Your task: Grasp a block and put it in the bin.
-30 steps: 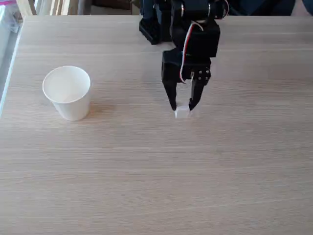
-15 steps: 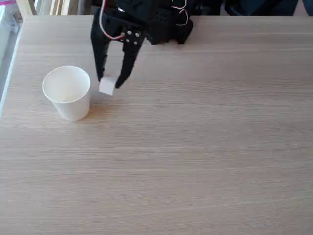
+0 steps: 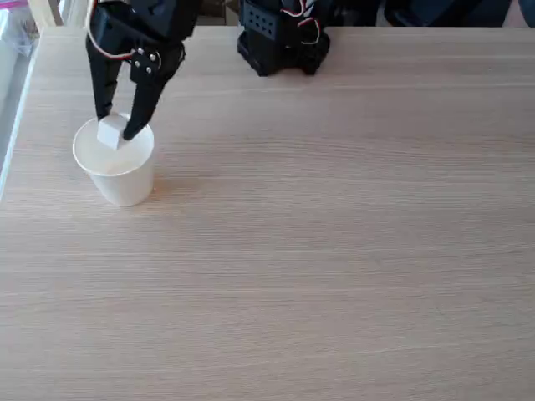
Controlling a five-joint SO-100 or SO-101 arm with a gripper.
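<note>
A white paper cup (image 3: 117,177) stands upright on the wooden table at the left of the fixed view. Directly over its mouth hangs a small white cube (image 3: 110,133), pinched between the two black fingers of my gripper (image 3: 117,129), which is shut on it. The arm reaches in from the top of the view, with red and white wires on it.
The arm's black base (image 3: 281,38) sits at the table's far edge, top centre. The light wooden table (image 3: 334,251) stretches wide to the right and front. The table's left edge runs close beside the cup.
The gripper has lifted the cube from the table's middle and swung it left, from beside the cup half a second ago to over the cup's mouth now.
</note>
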